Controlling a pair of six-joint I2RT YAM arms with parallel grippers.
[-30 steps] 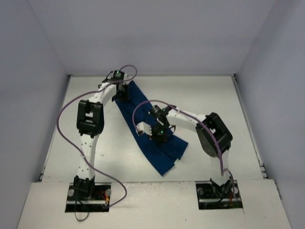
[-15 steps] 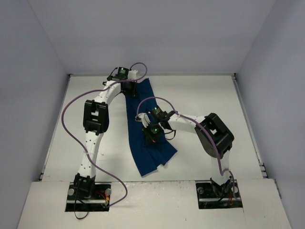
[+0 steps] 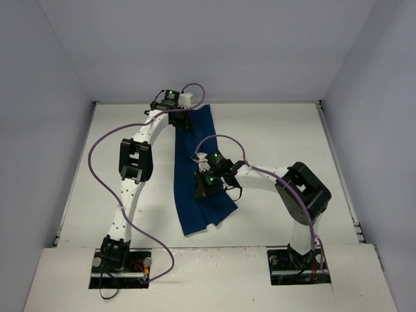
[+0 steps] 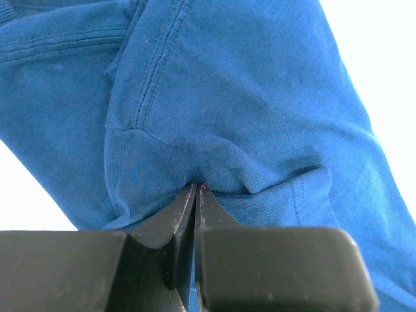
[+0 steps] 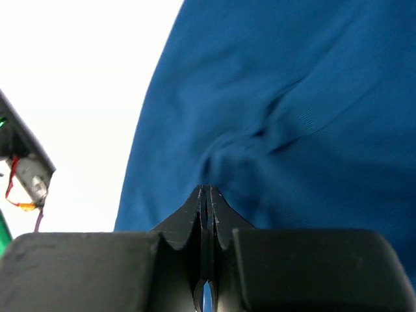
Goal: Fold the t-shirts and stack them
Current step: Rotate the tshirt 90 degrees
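A navy blue t-shirt point(image 3: 195, 166) lies as a long folded strip on the white table, running from the far wall toward the near edge. No print shows. My left gripper point(image 3: 180, 120) is shut on the shirt's far end; in the left wrist view the cloth point(image 4: 247, 104) bunches at the gripper point(image 4: 197, 186), with a sleeve seam beside it. My right gripper point(image 3: 203, 190) is shut on the shirt's middle; in the right wrist view cloth point(image 5: 299, 110) puckers at the gripper point(image 5: 208, 188).
The white table point(image 3: 286, 136) is walled on three sides. Purple cables loop from both arms above the table. The left arm's base stands at the near left point(image 3: 117, 257), the right arm's at the near right point(image 3: 299, 260).
Both grippers have swung the shirt with them: its far end moved right along the back wall, its near end moved left, so the strip now lies almost straight front to back.
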